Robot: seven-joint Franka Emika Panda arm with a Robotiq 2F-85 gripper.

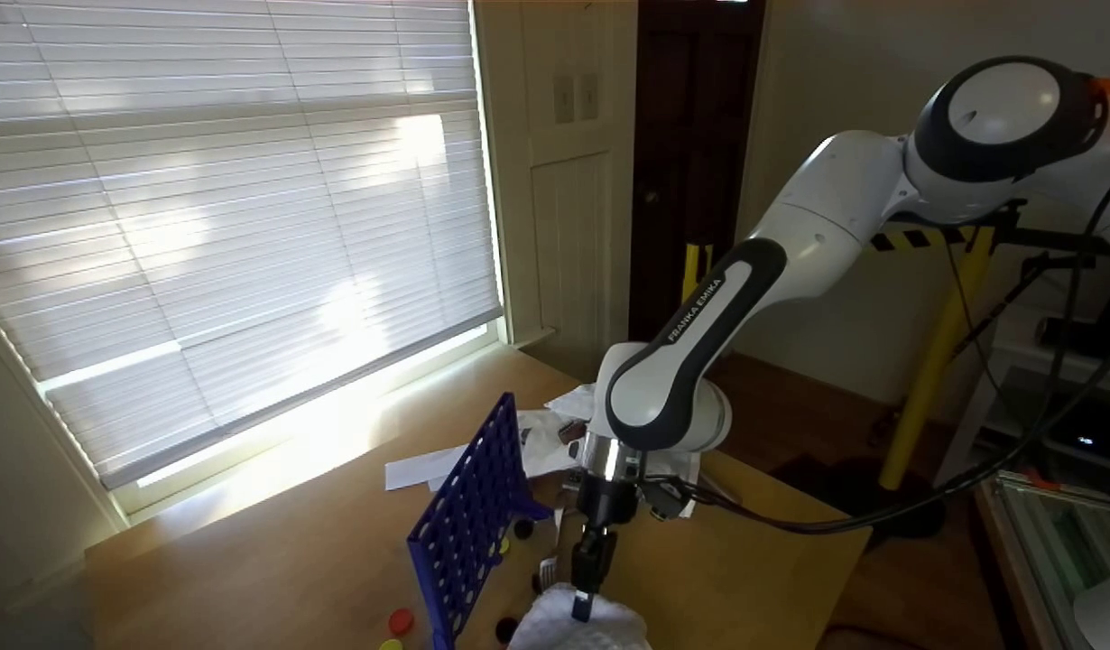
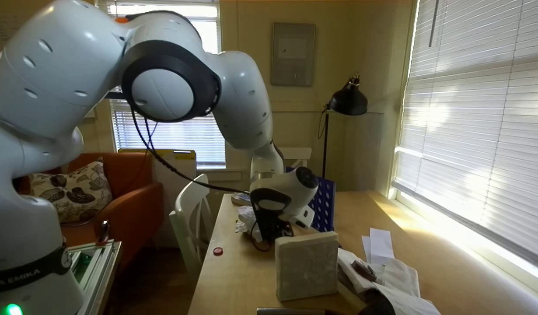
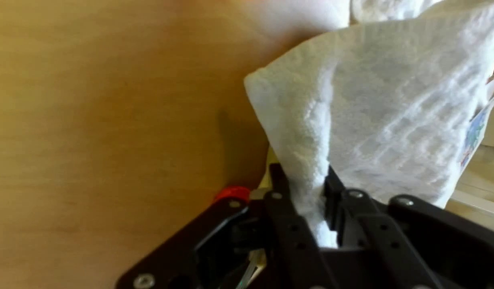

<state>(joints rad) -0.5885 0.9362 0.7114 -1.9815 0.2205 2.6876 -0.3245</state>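
So, wrist view shows tool (image 3: 305,173) clamped on white cloth (image 3: 387,112). Blue grid (image 1: 472,516) beside tool shows only in both exterior views.

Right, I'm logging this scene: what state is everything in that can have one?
White cloth: creased, pinched
Fingers: closed on the cloth
Blue grid: standing upright
Pale slab: standing on edge
Large window blind: lowered, light showing beneath
Black lamp: head tilted down, no glow visible
Base light: lit green
Dark door: appears shut
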